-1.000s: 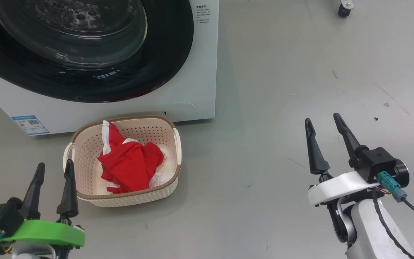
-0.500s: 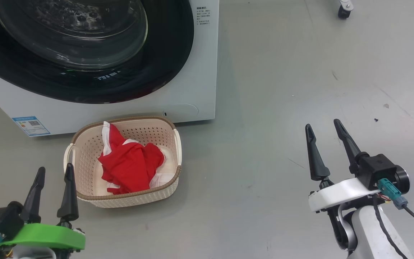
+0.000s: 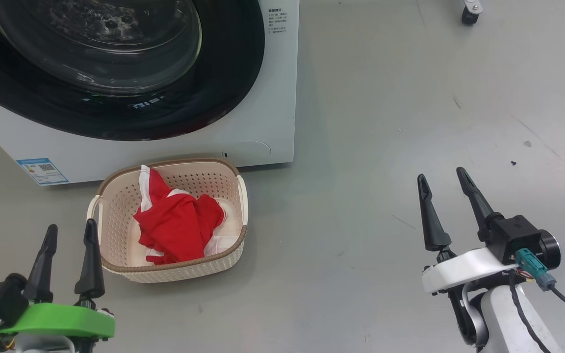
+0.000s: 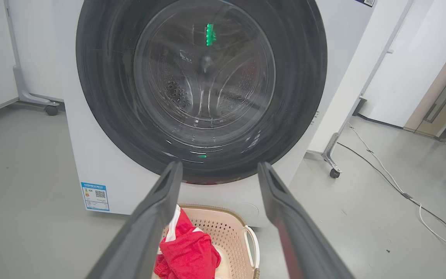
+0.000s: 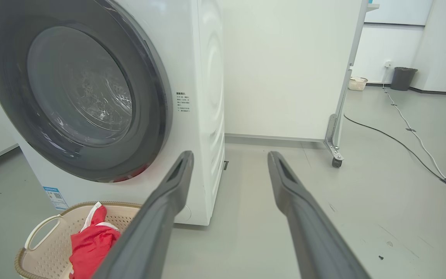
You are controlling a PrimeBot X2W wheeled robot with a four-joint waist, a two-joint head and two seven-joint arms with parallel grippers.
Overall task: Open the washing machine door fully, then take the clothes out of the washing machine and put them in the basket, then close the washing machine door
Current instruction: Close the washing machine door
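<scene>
The white washing machine (image 3: 272, 98) stands at the top left, and its black-rimmed glass door (image 3: 115, 63) lies shut flat against the front; the door (image 4: 201, 85) also fills the left wrist view. On the floor right before the machine sits the cream basket (image 3: 115, 206) with the red and white clothes (image 3: 177, 223) lying inside. My left gripper (image 3: 69, 230) hovers open beside the basket's left near corner, nothing between its fingers. Far off to the right, over bare floor, my right gripper (image 3: 442, 174) is open and empty too. The right wrist view has the basket (image 5: 48, 240) at lower left.
Grey floor spreads to the right of the machine. A caster wheel (image 3: 469, 12) shows at the top right. In the wrist views a white panel on wheeled feet (image 5: 335, 159) stands behind the machine, and cables (image 5: 401, 143) run across the floor.
Both grippers have stayed almost where they were, still open. The basket, clothes and door have not moved.
</scene>
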